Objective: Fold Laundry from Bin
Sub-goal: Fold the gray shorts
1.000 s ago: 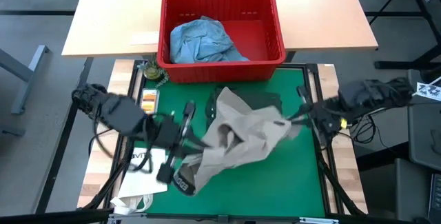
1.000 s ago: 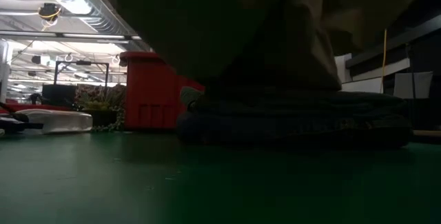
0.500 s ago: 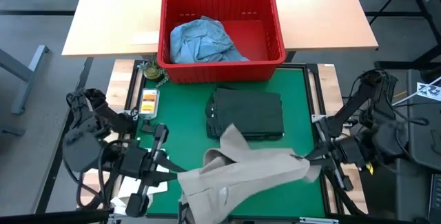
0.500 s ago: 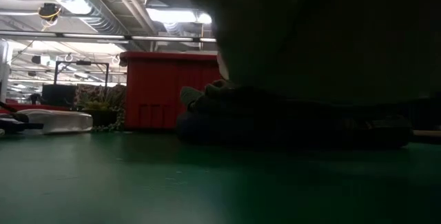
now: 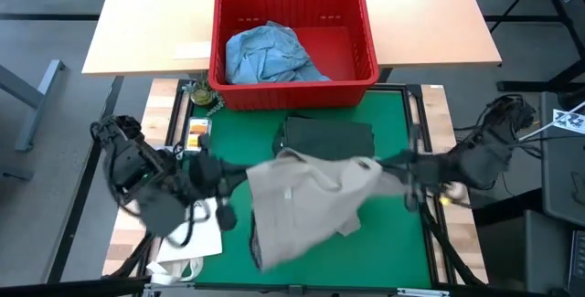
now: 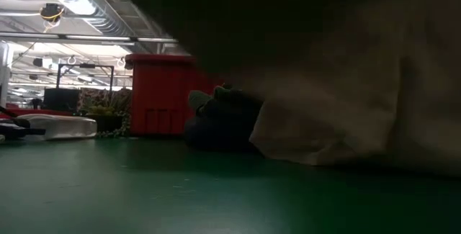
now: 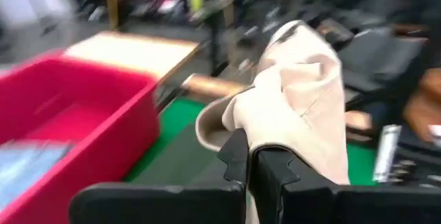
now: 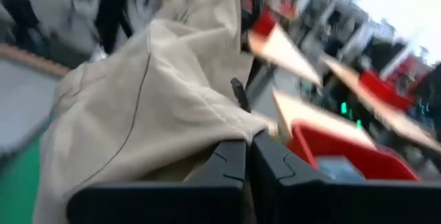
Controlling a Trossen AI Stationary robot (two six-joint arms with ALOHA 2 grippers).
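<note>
Worktop: green mat (image 5: 384, 251) in front, the red bin (image 5: 370, 55) at its far edge, light blue jeans (image 5: 267, 52) lying inside.

On the mat just in front of the bin sits a dark garment (image 5: 329, 139), apparently folded already.

Khaki garment (image 5: 306, 201) hangs stretched between both arms above the mat, its lower part drooping to the surface in the low view.

Left pincer (image 7: 249, 156) clamps one edge of it; right pincer (image 8: 248, 148) clamps the opposite edge.

Step in hand, judged: spreading the khaki piece flat. Next move calls for lowering it evenly onto bare mat, clear of the dark garment, keeping tension so no creases form.
</note>
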